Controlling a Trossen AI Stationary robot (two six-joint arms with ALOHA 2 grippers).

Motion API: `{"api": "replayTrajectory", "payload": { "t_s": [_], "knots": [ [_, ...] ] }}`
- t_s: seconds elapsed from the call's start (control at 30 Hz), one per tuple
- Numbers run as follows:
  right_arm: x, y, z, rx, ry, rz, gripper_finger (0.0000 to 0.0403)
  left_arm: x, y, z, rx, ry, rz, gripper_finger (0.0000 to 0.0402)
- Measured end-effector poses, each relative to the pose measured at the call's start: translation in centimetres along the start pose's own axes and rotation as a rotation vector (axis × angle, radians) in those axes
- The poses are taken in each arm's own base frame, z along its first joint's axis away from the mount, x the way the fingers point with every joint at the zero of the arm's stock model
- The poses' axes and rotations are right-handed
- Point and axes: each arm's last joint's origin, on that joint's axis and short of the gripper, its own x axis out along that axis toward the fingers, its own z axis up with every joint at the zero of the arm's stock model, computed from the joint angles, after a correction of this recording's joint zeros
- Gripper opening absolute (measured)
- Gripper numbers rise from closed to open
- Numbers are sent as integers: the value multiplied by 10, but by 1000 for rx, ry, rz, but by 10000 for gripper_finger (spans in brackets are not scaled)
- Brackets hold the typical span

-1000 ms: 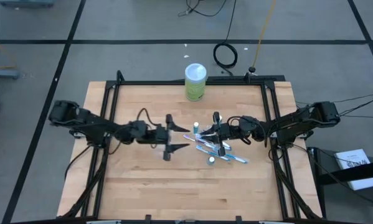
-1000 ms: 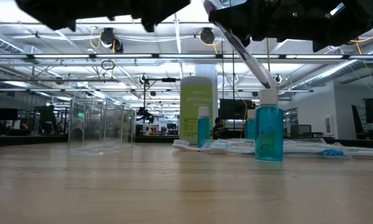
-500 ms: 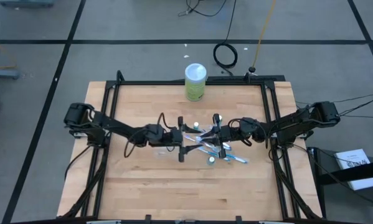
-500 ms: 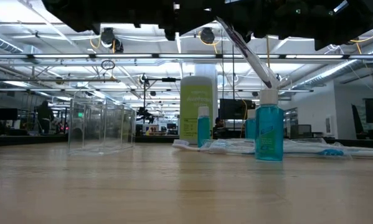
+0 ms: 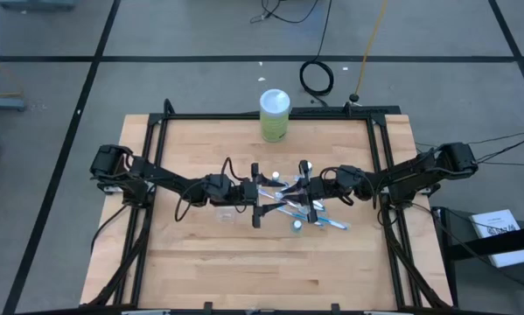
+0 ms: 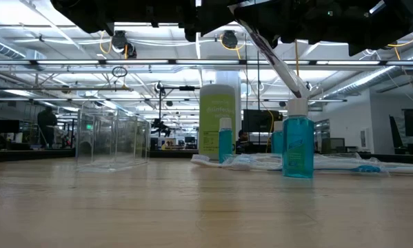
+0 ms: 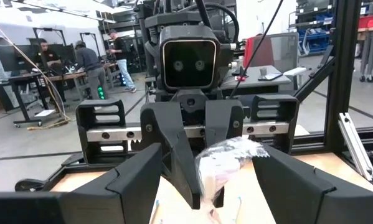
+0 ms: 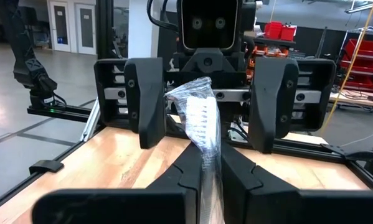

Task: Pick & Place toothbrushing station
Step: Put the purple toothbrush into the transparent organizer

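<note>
At frame centre the right claw [image 5: 307, 185] grips a wrapped toothbrush [image 8: 200, 118], so the open left claw [image 5: 257, 194] should close only once the head sits squarely between its fingers [image 8: 142, 99].

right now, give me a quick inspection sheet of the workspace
surface: wooden table, black frame around it
job's things: clear cup standing apart; toothbrushes lying in a pile at mid-table; teal tubes upright beside them; one wrapped toothbrush raised off the table
clutter: green canister with white lid at the far edge
grippers: right gripper shut on the wrapped toothbrush; left gripper facing it, fingers open either side of the brush head
cables: coiled black cable on the floor
surroundings: people at benches behind
</note>
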Motion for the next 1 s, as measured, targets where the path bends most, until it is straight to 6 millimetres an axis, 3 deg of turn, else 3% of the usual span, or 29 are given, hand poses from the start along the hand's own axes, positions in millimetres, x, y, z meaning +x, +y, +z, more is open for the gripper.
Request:
{"api": "replayTrajectory", "payload": {
  "t_s": [0.53, 1.0],
  "knots": [
    [-2, -2, 18, -16, -191, -19, 20, 1, 11, -2, -52, 5, 33, 255],
    [-2, -2, 19, -42, -196, -21, 20, 7, 17, 6, -123, -22, 4, 255]
  ]
}}
